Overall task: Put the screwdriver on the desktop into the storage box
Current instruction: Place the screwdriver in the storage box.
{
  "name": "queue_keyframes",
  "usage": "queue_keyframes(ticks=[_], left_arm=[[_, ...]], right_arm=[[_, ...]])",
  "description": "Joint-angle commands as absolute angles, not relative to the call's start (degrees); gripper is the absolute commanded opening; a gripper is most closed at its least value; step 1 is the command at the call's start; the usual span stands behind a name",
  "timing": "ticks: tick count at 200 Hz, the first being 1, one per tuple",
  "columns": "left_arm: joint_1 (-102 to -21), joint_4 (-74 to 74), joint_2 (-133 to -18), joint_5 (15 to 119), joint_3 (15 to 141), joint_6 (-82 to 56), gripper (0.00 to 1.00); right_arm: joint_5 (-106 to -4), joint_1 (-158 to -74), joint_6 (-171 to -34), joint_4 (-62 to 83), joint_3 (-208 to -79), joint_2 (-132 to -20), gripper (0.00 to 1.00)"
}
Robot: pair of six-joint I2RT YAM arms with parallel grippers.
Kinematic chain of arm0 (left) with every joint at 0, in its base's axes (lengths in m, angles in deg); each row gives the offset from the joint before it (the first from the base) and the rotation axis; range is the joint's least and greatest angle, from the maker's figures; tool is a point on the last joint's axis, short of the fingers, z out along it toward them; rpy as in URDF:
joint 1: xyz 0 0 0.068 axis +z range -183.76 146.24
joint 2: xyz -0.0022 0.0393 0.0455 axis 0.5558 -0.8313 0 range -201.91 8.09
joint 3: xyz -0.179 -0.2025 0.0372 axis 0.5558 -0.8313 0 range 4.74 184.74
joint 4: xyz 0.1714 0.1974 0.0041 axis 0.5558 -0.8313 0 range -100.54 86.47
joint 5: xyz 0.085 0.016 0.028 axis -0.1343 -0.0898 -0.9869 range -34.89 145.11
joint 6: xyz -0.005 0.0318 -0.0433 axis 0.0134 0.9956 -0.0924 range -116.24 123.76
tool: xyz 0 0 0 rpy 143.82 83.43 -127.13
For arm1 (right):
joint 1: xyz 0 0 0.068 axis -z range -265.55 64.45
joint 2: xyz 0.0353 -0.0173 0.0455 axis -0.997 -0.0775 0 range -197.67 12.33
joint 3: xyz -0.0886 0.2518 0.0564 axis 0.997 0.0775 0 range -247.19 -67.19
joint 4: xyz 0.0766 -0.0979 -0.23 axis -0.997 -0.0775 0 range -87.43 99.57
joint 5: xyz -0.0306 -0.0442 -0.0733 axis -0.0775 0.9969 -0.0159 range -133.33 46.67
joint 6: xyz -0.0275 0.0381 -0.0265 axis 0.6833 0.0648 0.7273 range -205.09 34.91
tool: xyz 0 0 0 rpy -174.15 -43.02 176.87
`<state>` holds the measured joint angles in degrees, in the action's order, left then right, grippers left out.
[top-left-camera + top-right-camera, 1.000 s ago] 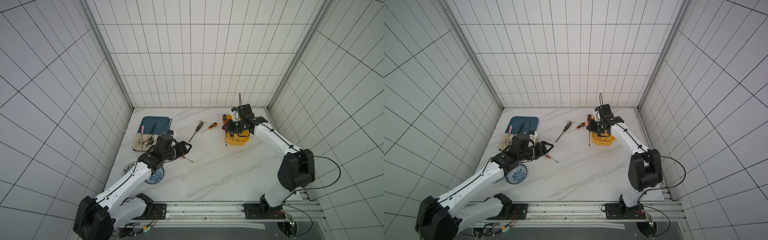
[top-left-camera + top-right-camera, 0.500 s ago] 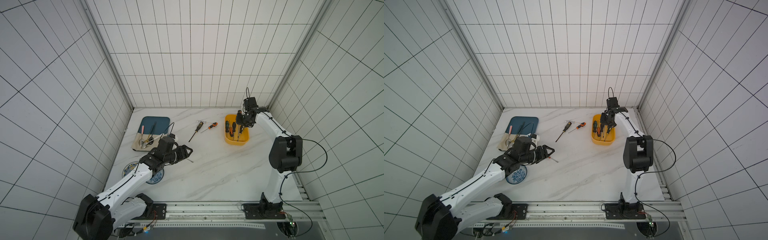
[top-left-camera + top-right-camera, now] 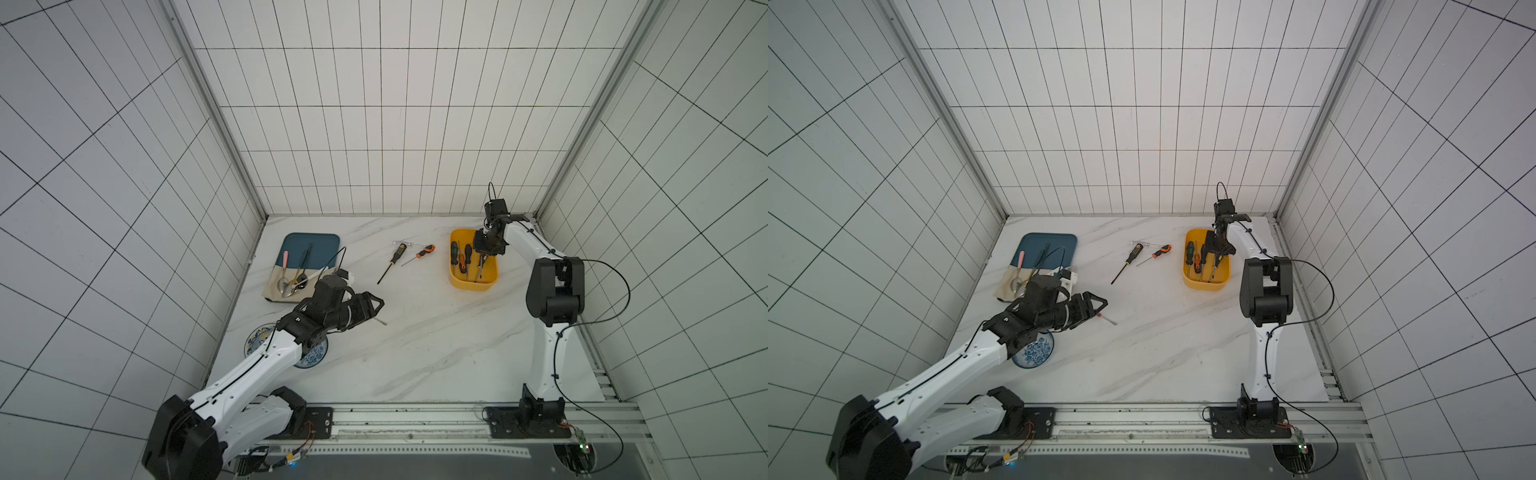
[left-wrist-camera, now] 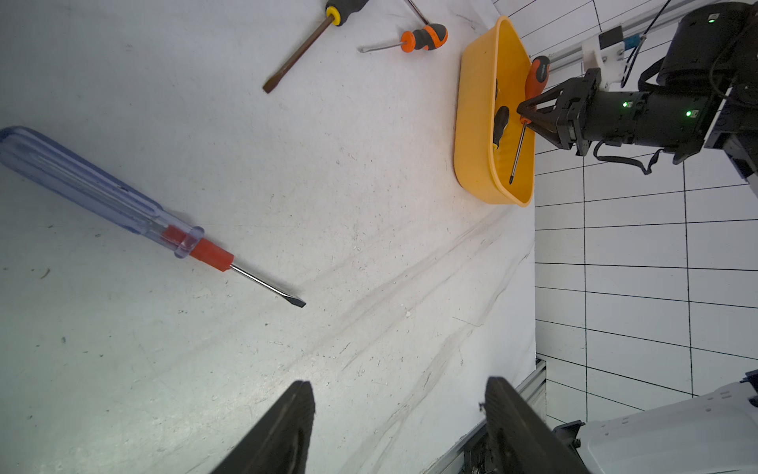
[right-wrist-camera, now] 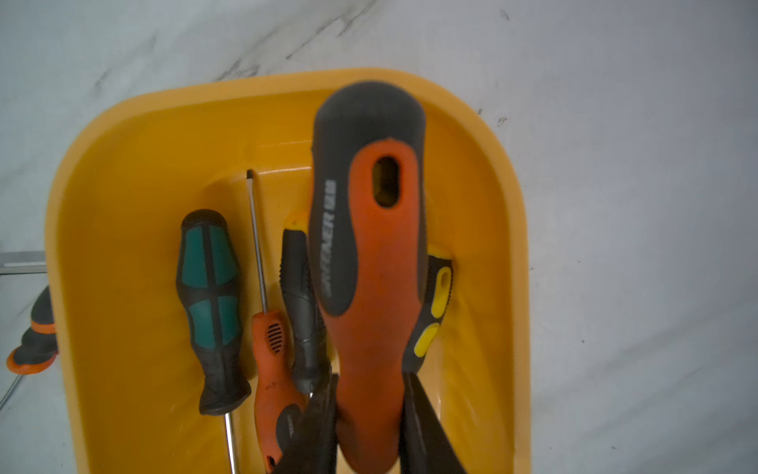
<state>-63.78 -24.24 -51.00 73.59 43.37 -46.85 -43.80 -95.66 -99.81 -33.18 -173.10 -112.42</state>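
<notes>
Over at two o'clock on the desktop (image 3: 436, 340), the right gripper (image 4: 525, 113) hangs above the yellow storage box (image 3: 473, 286). Its fingers are pinched on the neck of an orange-and-black screwdriver (image 5: 369, 246), not yet let go. The shaft slants down inside the walls while the fat handle rides above the rim.

If the jaws part from that height, I'd expect the tool to land on the ones already lying there. It could bounce or end up propped on the low wall, and the heavy handle might then tip it back out.

At nine o'clock the left gripper (image 3: 376, 305) hovers with its fingers spread wide and nothing between them. A clear-handled screwdriver (image 4: 123, 205) lies just beside it. That smooth round handle looks likely to roll or squirt free under an off-centre squeeze.

Three more wait near twelve o'clock: a black-and-yellow screwdriver (image 3: 390, 266), a stubby orange-and-black screwdriver (image 3: 424, 251) and another clear-handled one behind them.

Both top views lay out the whole table, but the left arm covers the clear handle beside it, leaving only the blade tip showing. The left wrist view shows that tool whole. Only the right wrist view looks straight into the box, where a green-handled screwdriver (image 5: 209, 287) and several others crowd the floor.
</notes>
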Motion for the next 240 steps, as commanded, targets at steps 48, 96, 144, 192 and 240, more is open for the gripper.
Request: queue_keyframes(ticks=[48,96,144,192,240], left_arm=[[-64.0,-25.58,-49.83,72.57,42.88,-46.78,0.7],[-64.0,-26.73,-49.5,71.91,43.27,-46.43,0.7],[-64.0,-27.79,-48.86,70.8,43.31,-46.28,0.7],[-63.91,-28.49,-48.62,70.16,43.5,-46.09,0.7],[-63.89,-29.8,-50.35,67.77,43.98,-46.49,0.7]], right_arm=[[-42.58,-95.37,-99.2,-34.98,-177.71,-116.53,0.19],[-42.81,-95.45,-99.42,-36.08,-180.12,-118.62,0.24],[-42.23,-95.46,-99.68,-36.79,-181.04,-118.6,0.34],[-41.91,-95.59,-100.29,-37.62,-180.63,-116.49,0.4],[-41.68,-97.86,-101.64,-35.01,-171.57,-104.9,0.4]])
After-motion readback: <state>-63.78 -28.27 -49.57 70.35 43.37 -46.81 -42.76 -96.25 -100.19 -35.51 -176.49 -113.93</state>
